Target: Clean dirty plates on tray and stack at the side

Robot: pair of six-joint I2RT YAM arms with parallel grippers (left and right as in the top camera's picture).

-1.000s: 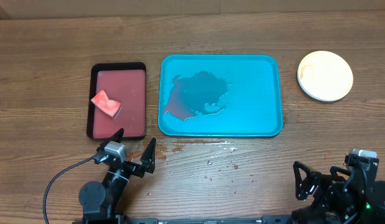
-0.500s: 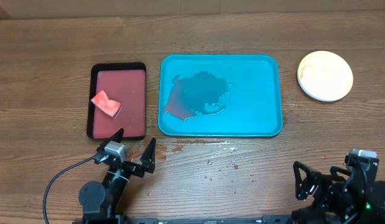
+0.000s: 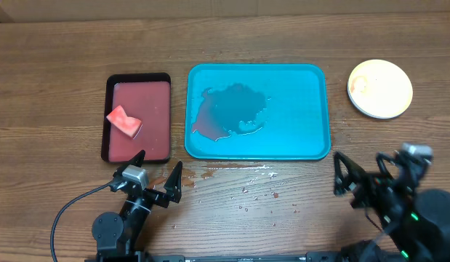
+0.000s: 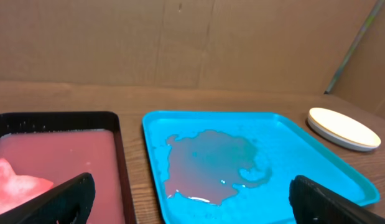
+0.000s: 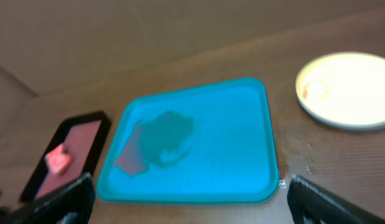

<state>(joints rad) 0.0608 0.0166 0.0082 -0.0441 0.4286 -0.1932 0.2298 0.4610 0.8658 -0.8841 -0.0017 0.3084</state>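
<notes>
Both arms sit at the near edge of the table point(image 3: 57, 65), and neither is holding anything. The left fingers point(image 3: 175, 178) are spread wide, just below the near corner of the small tray point(image 3: 137, 78). In the left wrist view their dark tips point(image 4: 55, 199) frame the bottom corners with only air between them. The right fingers point(image 3: 339, 176) are also spread wide, standing near the tray's point(image 3: 312, 80) near right corner and below the plates point(image 3: 380, 89).

The plates are off the tray, on the bare table to its right and well apart from it. From above I see only a pale cream top plate with a white rim and a faint reddish mark near its left edge. I cannot tell how many lie under it.

The teal tray lies in the middle of the table, carrying no plates. A puddle point(image 3: 232, 110) of reddish water covers its left half. Small drops point(image 3: 243, 191) are scattered on the wood just in front of it.

The small tray is black-rimmed with a red bed, beside the teal one on its left. A red sponge point(image 3: 123, 121) lies on its left side.
</notes>
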